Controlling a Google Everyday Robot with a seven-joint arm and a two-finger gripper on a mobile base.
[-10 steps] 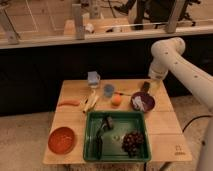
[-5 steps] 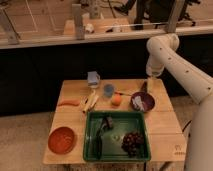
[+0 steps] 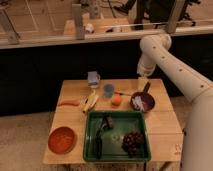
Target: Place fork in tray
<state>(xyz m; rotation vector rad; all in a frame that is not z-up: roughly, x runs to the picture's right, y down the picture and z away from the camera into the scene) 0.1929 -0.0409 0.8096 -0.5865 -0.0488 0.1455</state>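
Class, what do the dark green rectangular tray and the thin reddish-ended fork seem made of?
Dark green rectangular tray: probably plastic, uniform colour, moulded raised rim. Thin fork: seemingly dark metal, reddish-orange end maybe plastic; too small to confirm. Gripper hangs behind the round purple bowl.

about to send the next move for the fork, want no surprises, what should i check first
1. Thin dark metal fork with a reddish-orange end lies on the wooden table, outside the tray: ok.
2. Tool open and holding nothing: ok.
3. Tool position: hangs over the far rim of the round purple bowl, right of the fork, not over it: not ok.
4. Large dark green rectangular plastic tray has bare floor between the dark utensil and the dark cluster: ok.
5. Clearance round the fork: blue cup and orange round fruit sit close; touching or not: cannot tell.
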